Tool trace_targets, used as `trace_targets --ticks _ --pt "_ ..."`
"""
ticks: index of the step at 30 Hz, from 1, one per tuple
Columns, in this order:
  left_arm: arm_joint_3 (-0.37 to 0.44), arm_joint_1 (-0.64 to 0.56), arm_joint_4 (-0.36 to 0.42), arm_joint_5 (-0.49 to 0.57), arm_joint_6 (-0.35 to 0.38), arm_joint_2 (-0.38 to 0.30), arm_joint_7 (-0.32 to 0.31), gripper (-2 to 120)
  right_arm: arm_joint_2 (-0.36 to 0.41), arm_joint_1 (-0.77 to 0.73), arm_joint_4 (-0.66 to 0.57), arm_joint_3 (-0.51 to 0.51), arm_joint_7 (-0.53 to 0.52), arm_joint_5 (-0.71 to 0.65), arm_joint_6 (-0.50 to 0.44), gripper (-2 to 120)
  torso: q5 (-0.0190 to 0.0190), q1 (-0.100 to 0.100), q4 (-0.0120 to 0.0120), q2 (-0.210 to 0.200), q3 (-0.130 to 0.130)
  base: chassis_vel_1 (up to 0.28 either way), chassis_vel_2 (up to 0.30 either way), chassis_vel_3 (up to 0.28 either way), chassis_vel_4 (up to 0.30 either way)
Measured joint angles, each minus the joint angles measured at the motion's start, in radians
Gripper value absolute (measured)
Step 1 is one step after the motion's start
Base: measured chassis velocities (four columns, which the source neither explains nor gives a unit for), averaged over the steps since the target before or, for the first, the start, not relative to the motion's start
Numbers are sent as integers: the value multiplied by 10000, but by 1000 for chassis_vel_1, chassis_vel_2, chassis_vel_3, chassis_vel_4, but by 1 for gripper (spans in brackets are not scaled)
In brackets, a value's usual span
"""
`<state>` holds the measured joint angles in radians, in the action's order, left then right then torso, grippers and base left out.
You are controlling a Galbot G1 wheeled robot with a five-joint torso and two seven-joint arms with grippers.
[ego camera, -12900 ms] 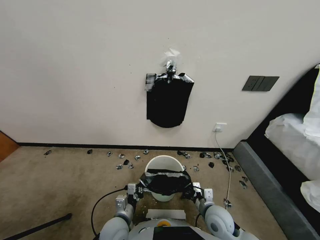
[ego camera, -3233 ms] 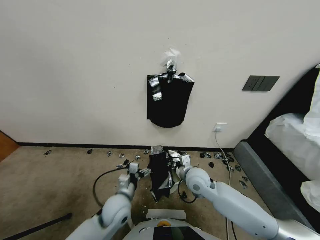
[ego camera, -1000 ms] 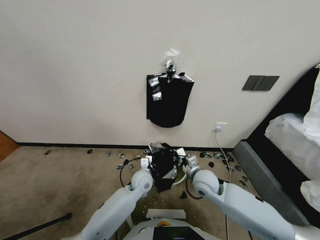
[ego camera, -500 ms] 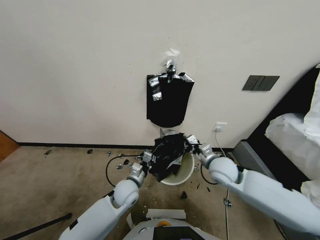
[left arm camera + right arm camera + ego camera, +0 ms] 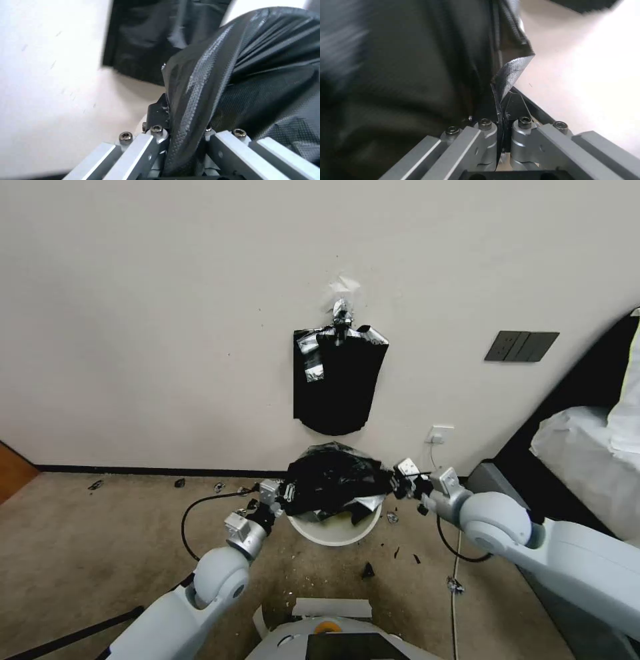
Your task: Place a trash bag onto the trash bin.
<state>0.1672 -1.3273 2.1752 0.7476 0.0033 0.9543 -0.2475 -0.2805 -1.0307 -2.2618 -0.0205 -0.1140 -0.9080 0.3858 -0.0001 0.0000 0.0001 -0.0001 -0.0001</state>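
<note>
Now trash bag [image 5: 333, 485] stretched betw. left gripper [image 5: 285, 493] & right gripper [image 5: 395, 485], both clamped on it, over trash bin [image 5: 333, 532].

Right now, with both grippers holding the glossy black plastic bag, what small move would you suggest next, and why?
Probably lower both together: the left gripper and right gripper hold the glossy black trash bag stretched above the cream-white round bin, not yet over its rim.

Both grippers — left gripper [image 5: 283, 493], right gripper [image 5: 397, 485] — stretch trash bag [image 5: 333, 485] over trash bin [image 5: 333, 530].
</note>
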Motion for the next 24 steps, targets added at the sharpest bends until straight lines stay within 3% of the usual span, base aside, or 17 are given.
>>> trace_targets --ticks 6,11,16,20,24 --pt "504 -437 176 974 347 104 -414 1 -791 -834 87 -371 -78 532 -564 0 2 0 0 0 0 0 0 0 0" --pt "738 -670 257 1203 447 63 -516 1 -1814 -1171 117 -720 -654 -361 -558 0 2 0 1 1 0 0 0 0 0" --pt "786 -685 318 1439 609 65 -725 1 -2192 -1564 14 -738 -697 -299 -537 0 1 0 -1 1 0 0 0 0 0" --pt "907 -658 314 1705 874 79 -1002 1 -2430 -1963 -45 -741 -927 -18 -560 12 2 -1 -2 1 -1 0 0 0 0" --pt "1089 -704 236 1950 1400 24 -1336 1 -2672 -2353 -81 -973 -1455 160 -752 32 1 0 -2 1 0 0 0 0 0"
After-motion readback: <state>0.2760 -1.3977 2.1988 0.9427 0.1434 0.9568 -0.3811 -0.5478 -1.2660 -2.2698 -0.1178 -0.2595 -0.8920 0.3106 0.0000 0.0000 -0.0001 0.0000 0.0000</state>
